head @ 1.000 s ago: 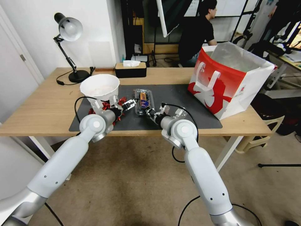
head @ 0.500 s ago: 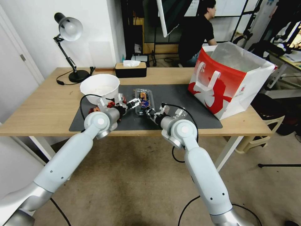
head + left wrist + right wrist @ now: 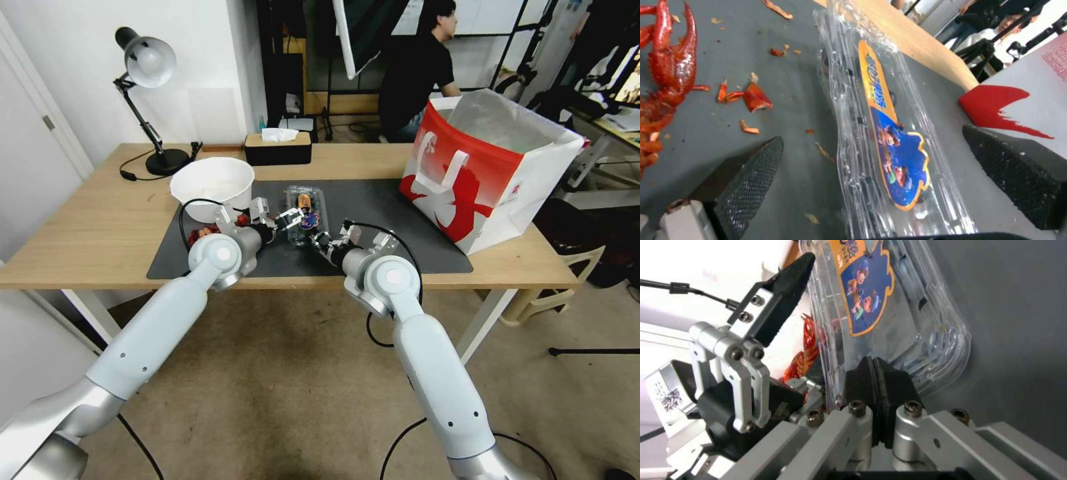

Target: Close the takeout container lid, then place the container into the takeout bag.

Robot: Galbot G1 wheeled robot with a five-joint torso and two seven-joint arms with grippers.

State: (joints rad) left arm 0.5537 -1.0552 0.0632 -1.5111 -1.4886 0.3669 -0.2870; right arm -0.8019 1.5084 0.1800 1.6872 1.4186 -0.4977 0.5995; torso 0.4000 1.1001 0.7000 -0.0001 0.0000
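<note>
Head view: small clear plastic clamshell takeout container (image 3: 306, 207) on dark grey mat (image 3: 373, 200), near large white round bowl (image 3: 213, 183); left gripper (image 3: 291, 217) at its left side, right gripper (image 3: 319, 238) at its near edge; red-and-white paper takeout bag (image 3: 480, 167) upright, well apart to the right. Left wrist view: black fingers (image 3: 746, 176) spread wide on either side of the container, its lid (image 3: 889, 133) bearing an orange-and-blue label; red crayfish shells (image 3: 671, 76) beside. Right wrist view: pads (image 3: 880, 386) pressed together at the container's rim.
</note>
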